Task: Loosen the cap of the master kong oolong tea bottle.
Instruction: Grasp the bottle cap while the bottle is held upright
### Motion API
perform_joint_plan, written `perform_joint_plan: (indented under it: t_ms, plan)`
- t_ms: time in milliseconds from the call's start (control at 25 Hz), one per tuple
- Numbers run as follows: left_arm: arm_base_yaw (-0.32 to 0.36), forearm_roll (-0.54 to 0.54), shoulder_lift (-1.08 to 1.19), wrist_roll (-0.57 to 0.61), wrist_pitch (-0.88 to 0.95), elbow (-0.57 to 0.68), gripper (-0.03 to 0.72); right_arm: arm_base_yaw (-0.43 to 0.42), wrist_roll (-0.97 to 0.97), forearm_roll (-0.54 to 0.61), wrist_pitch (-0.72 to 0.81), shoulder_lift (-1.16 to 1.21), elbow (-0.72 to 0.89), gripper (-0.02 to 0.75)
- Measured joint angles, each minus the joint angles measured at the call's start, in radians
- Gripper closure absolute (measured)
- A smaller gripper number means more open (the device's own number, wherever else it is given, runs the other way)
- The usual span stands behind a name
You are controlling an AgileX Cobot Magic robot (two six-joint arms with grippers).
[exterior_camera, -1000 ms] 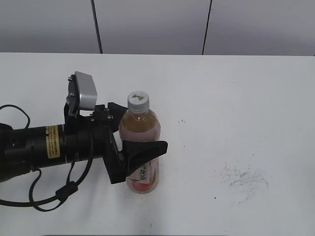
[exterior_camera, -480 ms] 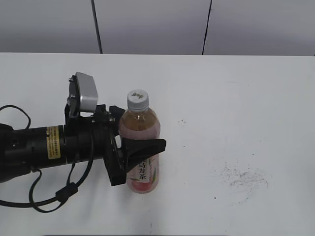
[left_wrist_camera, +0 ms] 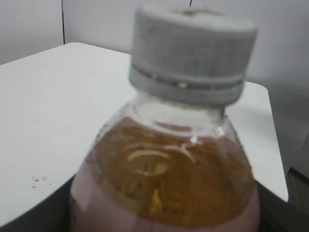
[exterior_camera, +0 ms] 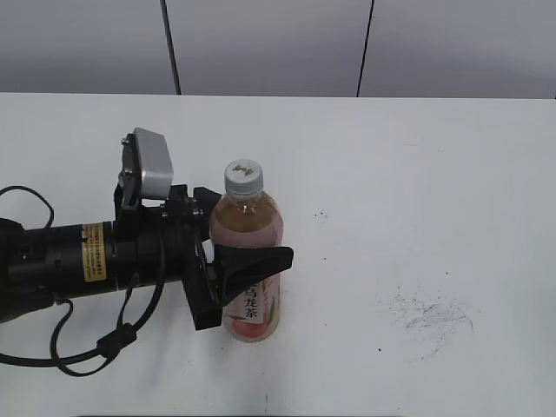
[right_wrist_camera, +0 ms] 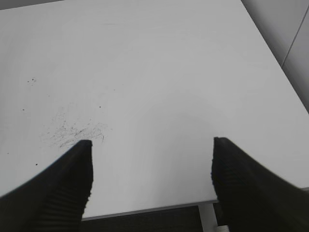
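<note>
One thing has shifted over the last second: my left jaws [exterior_camera: 248, 274] have closed around the bottle [exterior_camera: 248, 261], upright on the tabletop [exterior_camera: 417, 191], cap [exterior_camera: 243, 176] untouched. My right jaws [right_wrist_camera: 150, 169] hang open, well apart. If that grip slackens, I judge the bottle could spin under twisting.

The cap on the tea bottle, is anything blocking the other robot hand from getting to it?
Nothing visible blocks it. The cap is bare on top of the bottle, which the left gripper grips lower down. The right gripper is open over bare table, outside the exterior view.
</note>
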Motion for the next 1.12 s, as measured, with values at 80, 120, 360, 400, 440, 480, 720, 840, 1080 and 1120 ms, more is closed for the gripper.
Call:
perform_joint_plan:
  t_ms: [80,120,360,400,440,480,720,840,1080,1120]
  plan:
    - [0.000,0.000,0.000,0.001,0.000,0.000,0.244,0.000,0.000,0.000,0.000,0.000,0.000,0.164]
    - [0.000,0.000,0.000,0.001,0.000,0.000,0.244,0.000,0.000,0.000,0.000,0.000,0.000,0.164]
    - [0.000,0.000,0.000,0.001,0.000,0.000,0.244,0.000,0.000,0.000,0.000,0.000,0.000,0.164]
    - [0.000,0.000,0.000,0.001,0.000,0.000,0.244,0.000,0.000,0.000,0.000,0.000,0.000,0.164]
    - [0.000,0.000,0.000,0.001,-0.001,0.000,0.244,0.000,0.000,0.000,0.000,0.000,0.000,0.164]
    - [0.000,0.000,0.000,0.001,-0.001,0.000,0.244,0.000,0.000,0.000,0.000,0.000,0.000,0.164]
    - [0.000,0.001,0.000,0.001,-0.002,0.000,0.244,0.000,0.000,0.000,0.000,0.000,0.000,0.164]
    - [0.000,0.001,0.000,0.001,-0.002,0.000,0.244,0.000,-0.028,0.000,-0.007,0.001,-0.003,0.164]
    - [0.000,0.002,0.000,0.001,-0.002,0.000,0.244,0.000,-0.249,0.096,-0.093,0.198,-0.062,0.164]
    - [0.000,0.002,0.000,0.001,-0.002,0.000,0.244,0.000,-0.301,0.120,-0.098,0.255,-0.077,0.164]
